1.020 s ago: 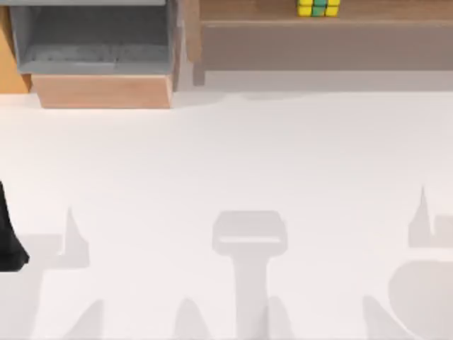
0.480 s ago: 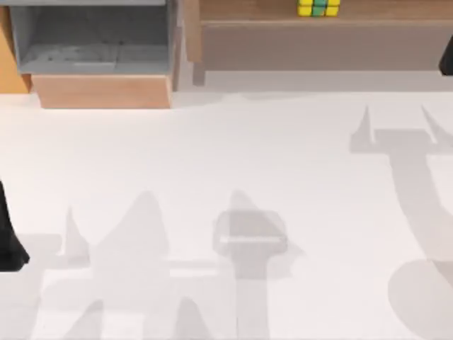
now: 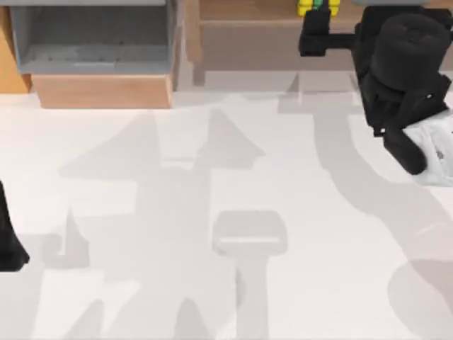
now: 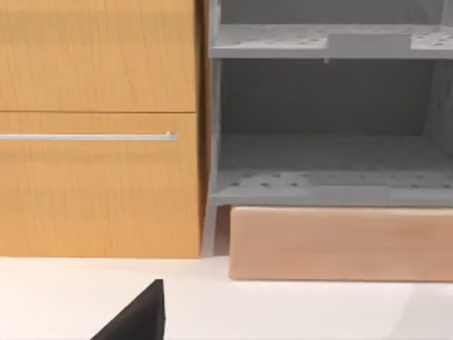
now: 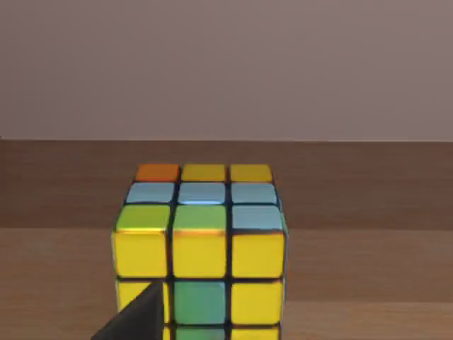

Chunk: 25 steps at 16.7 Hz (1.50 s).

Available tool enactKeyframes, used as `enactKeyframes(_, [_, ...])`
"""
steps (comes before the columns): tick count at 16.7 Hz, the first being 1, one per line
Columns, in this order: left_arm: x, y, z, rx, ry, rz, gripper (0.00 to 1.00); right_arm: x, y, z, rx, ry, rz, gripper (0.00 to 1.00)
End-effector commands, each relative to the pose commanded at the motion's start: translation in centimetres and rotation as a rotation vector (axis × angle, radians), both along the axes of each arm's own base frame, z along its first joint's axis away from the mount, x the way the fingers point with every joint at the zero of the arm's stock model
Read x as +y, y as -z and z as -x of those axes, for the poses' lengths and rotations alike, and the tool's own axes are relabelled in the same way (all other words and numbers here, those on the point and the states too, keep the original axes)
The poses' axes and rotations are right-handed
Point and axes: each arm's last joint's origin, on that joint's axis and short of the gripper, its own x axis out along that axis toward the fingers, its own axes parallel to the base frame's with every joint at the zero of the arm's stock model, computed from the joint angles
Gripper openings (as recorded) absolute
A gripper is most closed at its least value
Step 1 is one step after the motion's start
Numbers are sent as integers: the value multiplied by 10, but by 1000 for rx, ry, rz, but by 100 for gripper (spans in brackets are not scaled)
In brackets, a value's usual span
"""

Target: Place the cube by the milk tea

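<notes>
Since a second ago our right arm has swung in from off the top view's right edge and now reaches to the wooden shelf point(image 3: 248, 10) at the back, its right hand point(image 3: 313, 34) just in front of the cube point(image 3: 316, 6). The cube has not moved; it sits on that shelf, its yellow and green face toward the right wrist camera point(image 5: 202, 248). We judge this as the approach to a grasp, nothing picked yet. We cannot tell whether the right hand's fingers are apart or together. Our left hand point(image 3: 10, 241) stays parked at the tabletop's point(image 3: 212, 177) left edge, fingers also not readable. No milk tea located yet. No brands, labels or writing readable anywhere.
</notes>
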Motion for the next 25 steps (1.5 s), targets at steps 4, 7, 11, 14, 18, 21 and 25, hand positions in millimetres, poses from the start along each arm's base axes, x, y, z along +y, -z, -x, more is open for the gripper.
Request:
enactKeyframes(4, [0, 0, 0, 0, 0, 0, 100, 32, 39, -19, 0, -2, -4, 100])
enactKeyframes(7, [0, 0, 0, 0, 0, 0, 100, 37, 46, -22, -1, -3, -5, 100])
enactKeyframes(11, [0, 0, 0, 0, 0, 0, 100, 35, 46, -22, 4, 0, -3, 100])
enactKeyframes(14, [0, 0, 0, 0, 0, 0, 100, 34, 47, -26, -1, -3, -5, 100])
enactKeyframes(18, [0, 0, 0, 0, 0, 0, 100, 26, 46, -36, -2, -3, -4, 100])
enactKeyframes(21, [0, 0, 0, 0, 0, 0, 100, 27, 43, -52, -2, -2, -5, 100])
enactKeyframes(25, [0, 0, 0, 0, 0, 0, 100, 36, 44, -77, -2, -3, -6, 100])
